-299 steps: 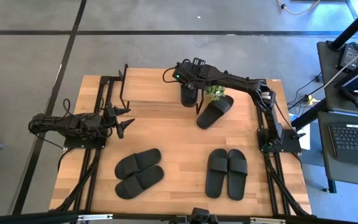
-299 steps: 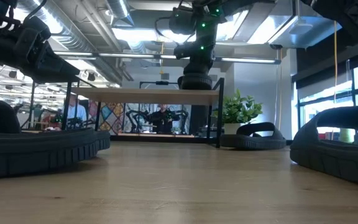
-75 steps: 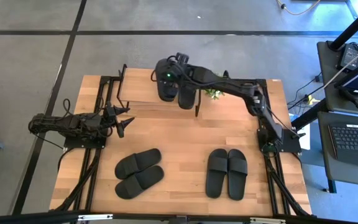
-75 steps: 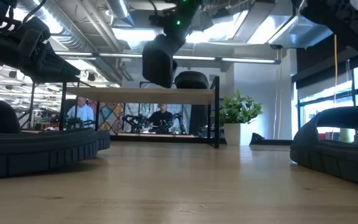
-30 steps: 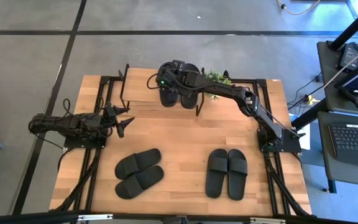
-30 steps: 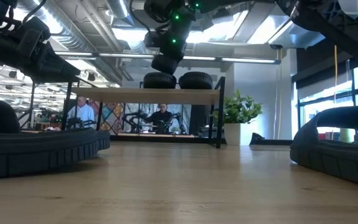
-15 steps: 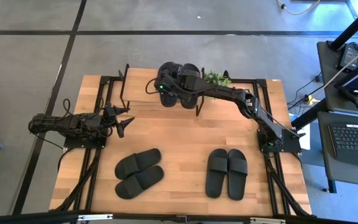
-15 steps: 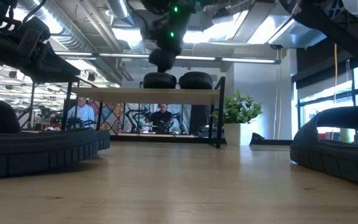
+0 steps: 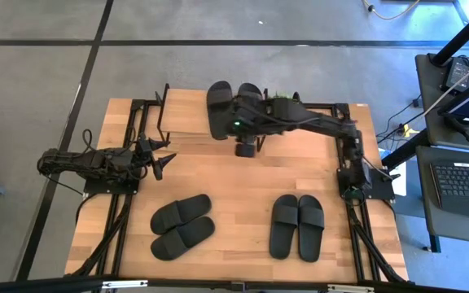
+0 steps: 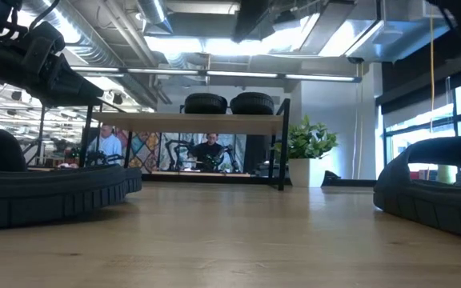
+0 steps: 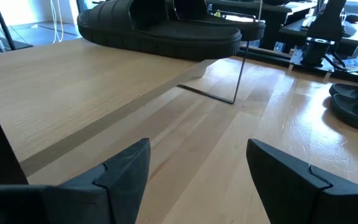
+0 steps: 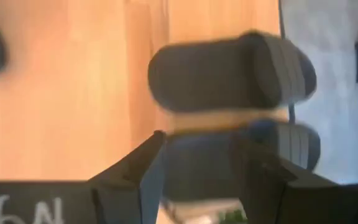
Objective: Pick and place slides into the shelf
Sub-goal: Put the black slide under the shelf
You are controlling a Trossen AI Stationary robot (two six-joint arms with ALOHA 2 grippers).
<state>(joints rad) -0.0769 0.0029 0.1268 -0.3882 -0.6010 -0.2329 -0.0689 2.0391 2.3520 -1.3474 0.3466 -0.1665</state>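
1. The right hand (image 9: 245,149), fingers parted and empty, has been drawn back off the small wood-topped, black-framed shelf (image 9: 187,120), where two black rubber slides (image 9: 219,109) now sit.
2. The desk pair (image 9: 296,225) is best approached from above.
3. The left hand (image 9: 163,164) waits, fingers apart.

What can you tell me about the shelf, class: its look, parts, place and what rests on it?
The shelf is a low rack with a light wood plank top on thin black metal legs, standing at the table's far edge. Two black slides lie side by side on its top toward one end; the rest is bare. The right gripper is off it, in front.
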